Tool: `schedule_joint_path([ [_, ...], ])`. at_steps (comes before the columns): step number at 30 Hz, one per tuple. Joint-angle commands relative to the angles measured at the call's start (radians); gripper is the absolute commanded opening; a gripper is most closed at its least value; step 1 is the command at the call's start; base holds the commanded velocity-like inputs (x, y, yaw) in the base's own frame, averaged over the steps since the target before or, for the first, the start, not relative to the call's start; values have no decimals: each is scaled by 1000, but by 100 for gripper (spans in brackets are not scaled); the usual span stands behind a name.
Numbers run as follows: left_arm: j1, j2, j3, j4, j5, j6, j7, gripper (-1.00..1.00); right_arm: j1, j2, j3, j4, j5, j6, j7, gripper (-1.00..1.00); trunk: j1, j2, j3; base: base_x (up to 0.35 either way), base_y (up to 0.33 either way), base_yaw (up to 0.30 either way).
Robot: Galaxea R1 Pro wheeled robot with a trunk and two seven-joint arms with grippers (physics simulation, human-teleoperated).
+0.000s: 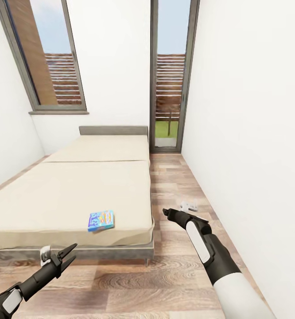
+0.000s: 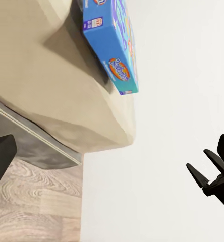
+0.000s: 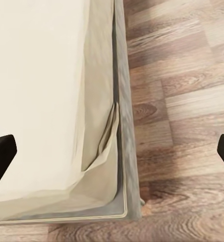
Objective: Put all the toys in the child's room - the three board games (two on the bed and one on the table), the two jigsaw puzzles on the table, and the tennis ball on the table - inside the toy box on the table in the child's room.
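You stand at the foot of the bed (image 1: 67, 195) with both arms raised and nothing in either of them, so by my reading the bed part of the job is barely begun. One board game (image 1: 101, 220), a blue box lying flat, sits on the mattress near the foot edge, toward the corner on your right. The task speaks of two games on the bed, but I can find just this one on the mattress from here; whether the other is already put away I cannot tell. The toy box, the tabletop, the puzzles and the ball are somewhere outside what you are looking at, so nothing can be said of how they stand. Your left pincer (image 1: 64, 255) hangs below the bed's foot edge with its fingers spread and empty, the game up and to its right; its wrist camera catches the game (image 2: 112, 43) lying on the mattress short of the corner. Your right pincer (image 1: 166, 213) is over the floor just beside the bed's corner, also spread and empty, and its wrist camera looks down on that corner (image 3: 107, 166) and the rumpled sheet. The room is narrow: white walls, wood-plank floor (image 1: 134, 283), a window (image 1: 50, 57) at the left and a tall glazed door (image 1: 169, 75) at the far end. The small white object (image 1: 189, 205) seen against the floor by the right wall is part of your right wrist.
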Motion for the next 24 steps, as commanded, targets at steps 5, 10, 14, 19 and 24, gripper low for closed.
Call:
schedule_joint_path([
  [5,0,0,-3,0,9,11,-2,100,-1,1,2,-1,-11,4,-10,100,19,-36,-17,0,0,0],
  [10,1,8,0,0,9,6,-14,100,-1,0,-6,2,-11,1,-6,100,27,-50,-23,0,0,0],
  [14,1,1,0,-1,9,6,-15,100,-1,6,-6,2,-11,1,-9,100,27,-50,-23,0,0,0],
  [19,1,0,-2,-1,9,6,-7,100,-1,-2,-6,2,-11,0,-11,100,27,-50,-23,0,0,0],
  [24,1,0,-2,-1,9,6,-5,100,-1,-6,-6,2,-11,0,-11,100,27,-50,-23,0,0,0],
])
